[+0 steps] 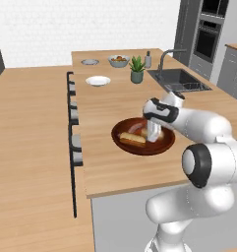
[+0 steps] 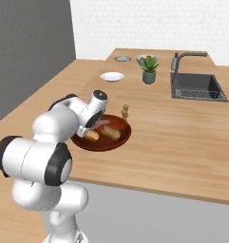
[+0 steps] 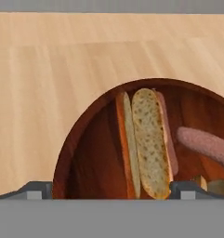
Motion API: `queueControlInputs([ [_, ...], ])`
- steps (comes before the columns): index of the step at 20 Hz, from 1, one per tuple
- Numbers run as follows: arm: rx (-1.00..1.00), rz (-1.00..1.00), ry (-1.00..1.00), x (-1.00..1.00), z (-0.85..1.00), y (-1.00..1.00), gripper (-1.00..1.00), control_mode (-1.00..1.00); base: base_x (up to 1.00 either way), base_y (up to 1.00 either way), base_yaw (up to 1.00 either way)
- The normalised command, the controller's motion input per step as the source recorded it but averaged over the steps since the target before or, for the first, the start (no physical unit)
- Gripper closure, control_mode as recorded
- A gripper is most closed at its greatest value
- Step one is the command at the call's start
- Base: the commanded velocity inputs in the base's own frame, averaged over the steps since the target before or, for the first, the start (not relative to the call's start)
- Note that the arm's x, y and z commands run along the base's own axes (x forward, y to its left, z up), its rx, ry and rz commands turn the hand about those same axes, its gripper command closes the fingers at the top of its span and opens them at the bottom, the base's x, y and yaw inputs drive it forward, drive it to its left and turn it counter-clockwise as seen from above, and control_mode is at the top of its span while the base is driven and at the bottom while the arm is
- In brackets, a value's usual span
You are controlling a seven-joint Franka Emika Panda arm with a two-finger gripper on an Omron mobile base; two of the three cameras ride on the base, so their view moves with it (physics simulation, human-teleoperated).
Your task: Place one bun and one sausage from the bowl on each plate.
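Brown bowl (image 1: 164,145), shaker (image 2: 125,111) beside, plant (image 1: 136,69) beyond

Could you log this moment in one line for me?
hand: open, straddling speckled tan bun | wide reddish-brown bowl: holds buns, pink sausages | two white plates: unfilled

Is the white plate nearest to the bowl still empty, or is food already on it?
Empty. The white plate shows a bare surface, while buns and sausages lie in the bowl under the claw.

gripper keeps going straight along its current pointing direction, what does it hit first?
Most likely the bun lying in the bowl: the gripper points down with its fingertips either side of it. Remaining depth is unclear.
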Motion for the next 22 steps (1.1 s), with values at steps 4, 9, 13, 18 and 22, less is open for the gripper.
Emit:
queueControlInputs([
  [4,0.03,0.27,-0.22,0.2,-0.34,0.05,-1.0,-1.0,0.0,0.0,0.0],
  [9,0.0,0.14,-0.19,-0.02,-0.23,0.16,-1.0,-1.0,0.0,0.0,0.0],
  [13,0.0,0.01,-0.01,0.34,-0.2,0.24,-1.0,-1.0,0.0,0.0,0.0],
  [18,0.0,0.02,0.0,0.7,-0.21,0.01,-1.0,-1.0,0.0,0.0,0.0],
  [22,0.0,0.03,0.01,0.29,-0.39,0.0,-1.0,-1.0,0.0,0.0,0.0],
])
